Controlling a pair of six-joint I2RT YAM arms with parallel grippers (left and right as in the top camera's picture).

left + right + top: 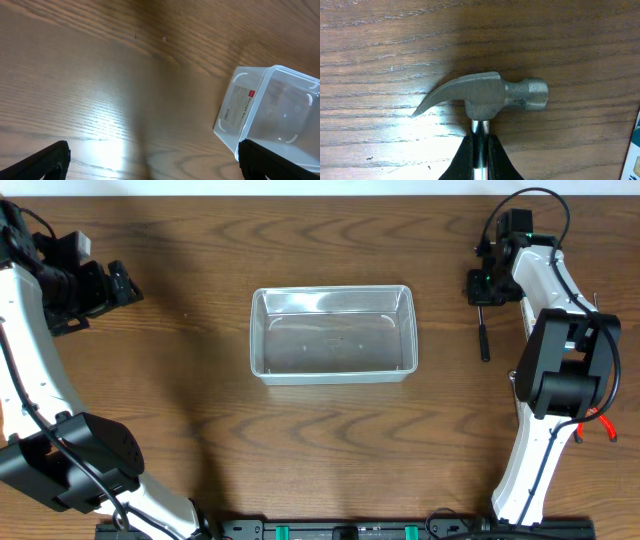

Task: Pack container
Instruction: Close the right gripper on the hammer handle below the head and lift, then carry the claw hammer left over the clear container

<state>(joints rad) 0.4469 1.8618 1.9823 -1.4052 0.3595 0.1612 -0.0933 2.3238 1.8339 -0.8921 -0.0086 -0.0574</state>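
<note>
Right then, over to the right end effector (pixel 480 145): pressed in on the bright steel neck of the claw hammer with the grey metal head and black handle (pixel 485 95), just below the head, pinching it from both sides. Flat on the brown wood-grain desk (pixel 200 430) by the look of it, not yet lifted. From overhead, laid with the handle toward the robot's base and the head at the far end.

Off to the left of that grip, toward the middle of the desk and a touch nearer the base: the clear, see-through plastic rectangular container (pixel 330 340), open side up, bare inside, with its long axis left to right. So, crosswise to the hammer. Probably calls for a lift, a carry leftward and a turn of the wrist to lay the handle along the long side. No obstacle between the two.

Much the nearer arm, too. Left end effector (pixel 118 284) well apart near the far left edge, fingers spread wide, gripping nothing, with a corner of the container in its wrist view.

Also a sliver of a blue-and-white box (pixel 636 155) near the hammer head, at the edge of the right wrist view; hidden from overhead.
</note>
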